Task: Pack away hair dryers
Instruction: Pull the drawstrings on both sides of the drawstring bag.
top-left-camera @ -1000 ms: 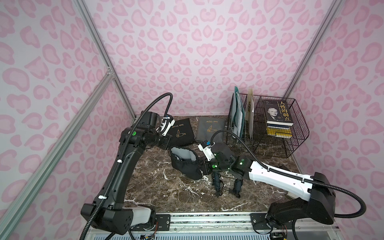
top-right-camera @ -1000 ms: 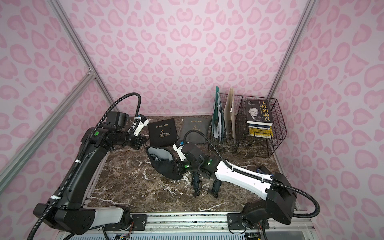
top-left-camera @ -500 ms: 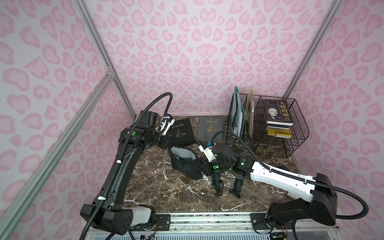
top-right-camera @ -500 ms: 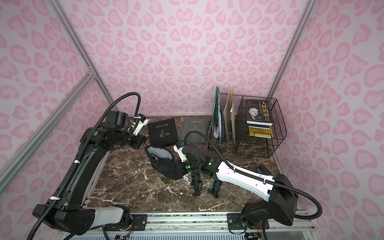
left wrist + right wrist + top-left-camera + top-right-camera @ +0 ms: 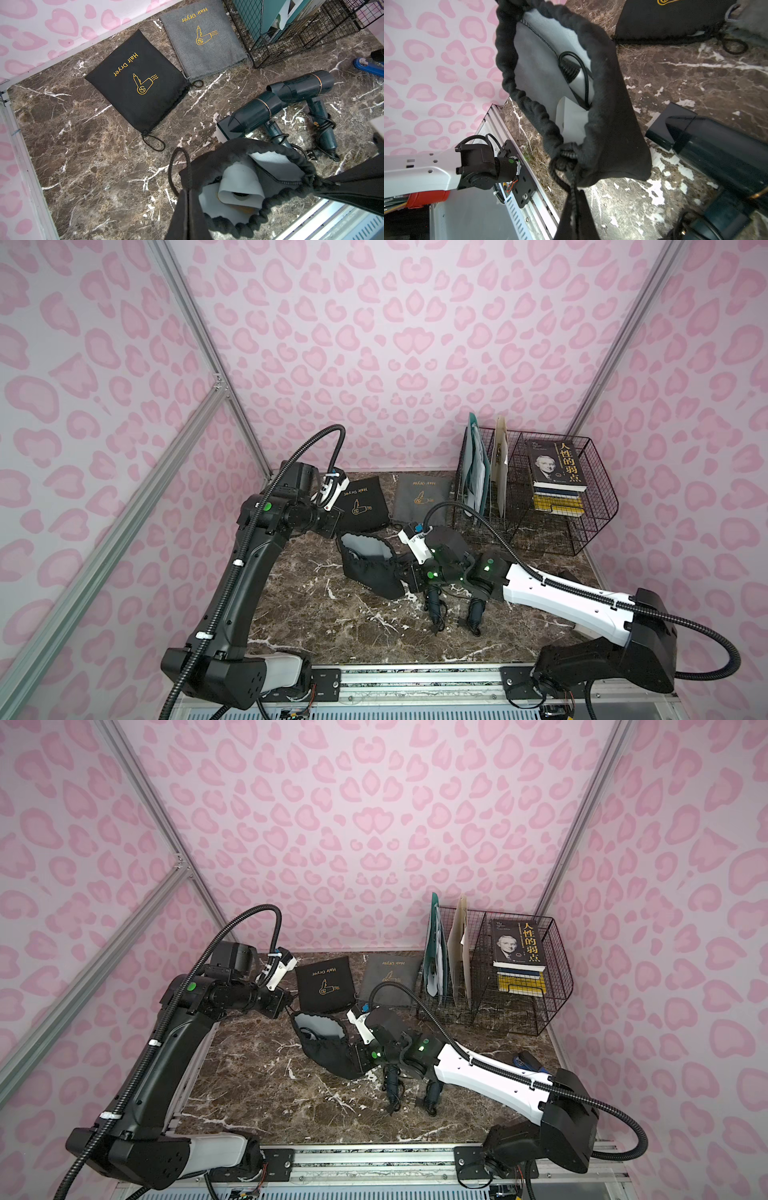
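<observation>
Two grippers pin one open pouch (image 5: 370, 572) between them on the desk (image 5: 316, 614), its mouth gaping. The white dryer (image 5: 239, 187) lies inside with its pale nozzle close to the rim. At the pouch's left rim, the left gripper (image 5: 187, 197) is clenched on the drawstring loop. At its right end, the right gripper (image 5: 574, 199) is pinched tight on the drawstring (image 5: 571, 180) where the gathered hem bunches.

The likely trouble is that a pull on the cord with the mouth this wide could cinch the hem onto the nozzle rather than past it. It could also tip the pouch and let the dryer slide out, and so thin a cord may slip from the jaws.

Behind the open pouch lie a flat black pouch (image 5: 361, 506) and a grey pouch (image 5: 422, 497), both flat-looking and clear of the arms. Just right of the open pouch, a dark dryer (image 5: 255, 112) and a second dark dryer (image 5: 305, 85) lie side by side, unpacked, cords bundled on their handles. The right arm hangs over them, and a low sweep could knock them or snag a cord. Further right, a wire basket (image 5: 598, 510) holding books (image 5: 557, 466) stands well apart.
</observation>
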You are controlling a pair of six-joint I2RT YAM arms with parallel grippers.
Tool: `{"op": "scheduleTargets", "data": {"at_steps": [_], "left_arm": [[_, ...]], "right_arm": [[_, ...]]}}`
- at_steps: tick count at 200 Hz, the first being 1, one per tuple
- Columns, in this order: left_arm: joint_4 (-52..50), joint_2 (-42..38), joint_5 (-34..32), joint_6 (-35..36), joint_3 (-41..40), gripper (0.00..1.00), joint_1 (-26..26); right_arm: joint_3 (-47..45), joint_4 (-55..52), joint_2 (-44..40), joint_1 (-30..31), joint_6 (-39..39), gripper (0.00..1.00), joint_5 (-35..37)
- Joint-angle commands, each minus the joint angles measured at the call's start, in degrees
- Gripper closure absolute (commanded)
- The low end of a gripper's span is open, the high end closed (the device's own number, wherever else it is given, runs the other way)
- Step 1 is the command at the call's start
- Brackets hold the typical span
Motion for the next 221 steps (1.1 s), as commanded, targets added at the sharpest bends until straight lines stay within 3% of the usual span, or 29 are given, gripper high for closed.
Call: {"op": "scheduleTargets", "data": {"at_steps": [1, 49, 105, 148, 221], "left_arm": [[0.3, -0.3, -0.1, 1.2, 0.2, 0.98, 0.1], [0.0, -1.5, -3.0, 2.2, 2.0, 0.98, 0.0], [0.5, -3.7, -6.8, -1.8, 2.6, 0.98, 0.4], [-2.8, -6.2, -5.8, -3.0, 4.5, 0.98, 0.7], [-4.8, -11.9, -8.1, -1.3, 4.7, 0.98, 1.9]], "right_arm": [[-0.6, -1.1, -0.6, -0.2, -0.4, 1.0, 2.3], [-1.8, -4.7, -3.3, -2.3, 3.2, 1.0, 10.5], [-2.1, -6.9, -6.7, -3.3, 8.8, 1.0, 21.7], [-2.3, -7.0, -9.3, -4.4, 12.4, 1.0, 27.5], [-6.0, -2.8, -18.7, -9.6, 16.6, 1.0, 29.4]]}}
